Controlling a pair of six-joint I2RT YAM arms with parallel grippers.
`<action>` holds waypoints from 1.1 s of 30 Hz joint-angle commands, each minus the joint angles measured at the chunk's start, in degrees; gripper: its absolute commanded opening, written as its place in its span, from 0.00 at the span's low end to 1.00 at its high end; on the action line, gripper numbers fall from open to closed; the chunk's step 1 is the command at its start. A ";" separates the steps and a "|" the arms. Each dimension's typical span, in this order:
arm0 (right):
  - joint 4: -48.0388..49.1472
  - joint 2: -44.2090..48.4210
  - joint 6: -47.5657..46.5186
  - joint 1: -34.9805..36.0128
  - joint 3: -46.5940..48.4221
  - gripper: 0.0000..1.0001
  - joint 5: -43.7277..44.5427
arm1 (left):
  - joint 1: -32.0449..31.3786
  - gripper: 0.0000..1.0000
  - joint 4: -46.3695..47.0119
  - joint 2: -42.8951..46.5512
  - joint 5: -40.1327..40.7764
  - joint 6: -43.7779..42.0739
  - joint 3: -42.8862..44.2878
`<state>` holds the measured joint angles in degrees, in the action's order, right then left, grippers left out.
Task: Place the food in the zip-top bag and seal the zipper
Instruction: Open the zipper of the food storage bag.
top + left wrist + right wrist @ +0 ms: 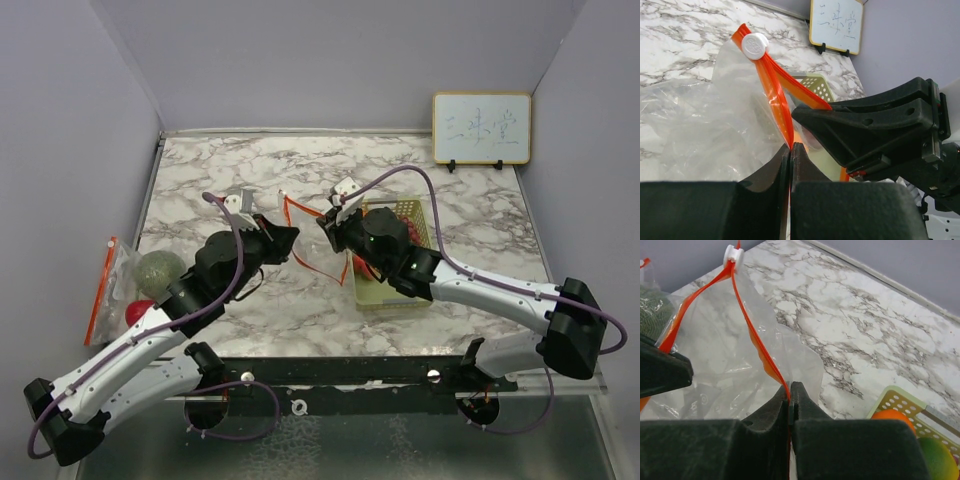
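A clear zip-top bag with an orange zipper strip and a white slider hangs open between my two grippers above the table. My left gripper is shut on one zipper strip; it shows in the top view. My right gripper is shut on the other strip, close beside the left one in the top view. The netted melon and a red fruit lie at the far left. An orange fruit and a green fruit sit in the tray.
The pale green perforated tray lies under my right arm. A second clear bag with an orange strip lies by the melon at the left wall. A small whiteboard stands at the back right. Grey walls enclose the marble table.
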<state>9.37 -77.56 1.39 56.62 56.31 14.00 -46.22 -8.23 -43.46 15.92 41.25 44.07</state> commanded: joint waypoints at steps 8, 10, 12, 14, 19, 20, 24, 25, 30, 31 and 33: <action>9.88 0.21 6.25 0.86 -2.66 0.02 -1.52 | 0.07 0.32 2.63 -2.20 -0.55 2.45 -3.93; 10.54 -0.08 6.10 1.10 -2.59 0.02 -1.44 | 0.05 0.39 2.75 -3.14 -1.53 2.79 -3.90; 11.20 -0.01 5.92 1.28 -2.68 0.02 -1.43 | 0.07 0.44 2.75 -3.77 -2.08 3.61 -4.33; 11.63 0.19 5.83 1.41 -2.82 0.02 -1.40 | 0.13 0.46 2.92 -3.98 -1.94 4.24 -5.12; 11.78 1.35 5.65 1.53 -3.85 0.02 0.01 | 0.16 0.02 2.39 -2.76 0.67 3.31 -6.61; 11.66 1.74 5.60 1.51 -4.31 0.02 1.82 | 0.14 0.00 0.42 -2.35 2.27 2.59 -5.87; 8.70 3.40 5.91 1.48 -6.23 0.02 15.54 | 0.14 0.00 -12.02 0.48 10.23 -0.91 -0.57; 7.27 3.52 6.79 1.41 -6.60 0.02 20.46 | 0.16 0.00 -15.40 1.60 13.16 -1.74 1.00; 3.80 3.76 8.57 0.67 -7.87 0.02 31.83 | 0.16 0.00 -26.93 7.22 19.59 -4.39 6.73; 3.35 3.62 9.10 0.56 -7.78 0.02 31.46 | 0.16 0.00 -28.61 7.68 20.00 -4.69 7.44; 2.89 2.75 9.82 0.48 -7.08 0.02 29.12 | 0.15 0.00 -30.70 8.19 19.90 -5.09 7.94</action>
<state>16.29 -75.09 9.37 58.70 49.15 33.43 -46.70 -28.16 -37.60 27.51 39.22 49.65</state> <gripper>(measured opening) 0.023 0.012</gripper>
